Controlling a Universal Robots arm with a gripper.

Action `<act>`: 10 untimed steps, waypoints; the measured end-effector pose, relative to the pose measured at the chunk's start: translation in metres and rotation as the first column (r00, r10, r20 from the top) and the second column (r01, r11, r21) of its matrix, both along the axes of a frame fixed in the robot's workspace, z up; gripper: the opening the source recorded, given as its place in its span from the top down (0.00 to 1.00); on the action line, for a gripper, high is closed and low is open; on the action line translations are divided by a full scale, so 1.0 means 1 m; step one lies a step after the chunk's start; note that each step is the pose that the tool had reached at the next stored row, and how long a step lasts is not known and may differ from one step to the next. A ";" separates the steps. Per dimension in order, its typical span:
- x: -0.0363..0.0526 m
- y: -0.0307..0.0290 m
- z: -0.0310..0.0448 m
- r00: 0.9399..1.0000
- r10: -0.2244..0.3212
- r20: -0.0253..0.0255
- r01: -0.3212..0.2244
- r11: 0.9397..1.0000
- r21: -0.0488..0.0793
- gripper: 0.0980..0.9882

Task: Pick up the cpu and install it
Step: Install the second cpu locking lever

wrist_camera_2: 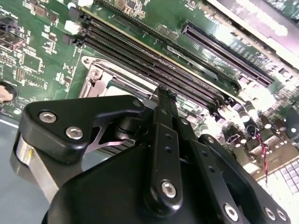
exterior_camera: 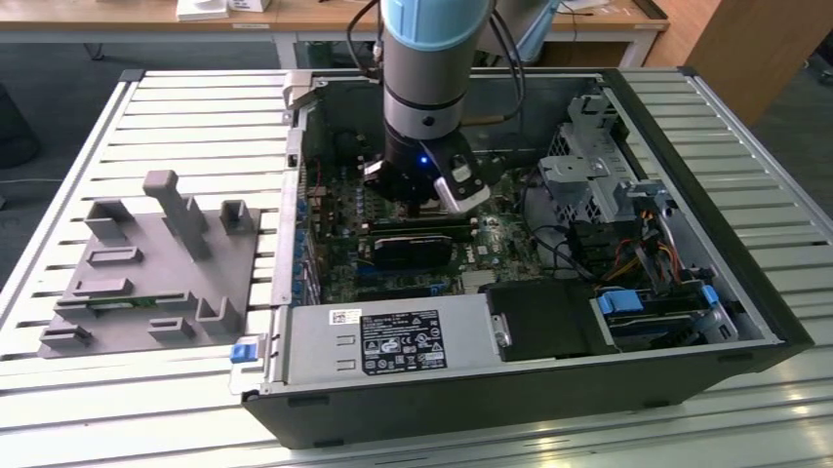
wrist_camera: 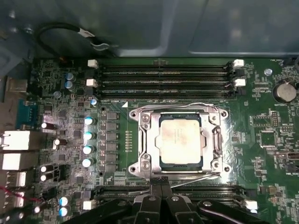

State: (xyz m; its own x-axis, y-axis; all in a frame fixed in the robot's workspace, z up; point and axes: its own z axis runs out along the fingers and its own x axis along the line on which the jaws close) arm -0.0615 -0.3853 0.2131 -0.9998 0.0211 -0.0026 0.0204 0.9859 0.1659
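while the cpu [wrist_camera: 179,142] lies flat, silver face up, squarely seated in the socket frame [wrist_camera: 145,140] just beyond the claw [wrist_camera: 161,196], the claw's fingers are pressed together, holding nothing.

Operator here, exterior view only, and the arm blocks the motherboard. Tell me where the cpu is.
Observer: In the first wrist view the cpu lies flat inside the socket, with the metal frame around it.
Operator: Report where the gripper sits against it.
Observer: The gripper is off the chip, by one edge of the socket. The whole silver top of the cpu is uncovered.
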 end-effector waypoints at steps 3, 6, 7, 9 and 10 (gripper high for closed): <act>0.0000 -0.0003 -0.0034 1.000 0.000 0.000 0.000 1.000 0.010 0.99; -0.0010 -0.0033 -0.0037 1.000 0.000 0.000 0.000 1.000 0.022 0.99; -0.0015 -0.0045 -0.0038 1.000 0.000 0.000 0.000 1.000 0.025 0.99; -0.0029 -0.0066 -0.0038 1.000 0.000 0.000 0.000 1.000 0.029 0.99; -0.0034 -0.0073 -0.0038 1.000 0.000 0.000 0.000 1.000 0.031 0.99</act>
State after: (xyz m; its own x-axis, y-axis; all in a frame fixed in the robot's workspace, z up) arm -0.0649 -0.3926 0.2093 -0.9998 0.0212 -0.0019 0.0204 0.9803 0.1965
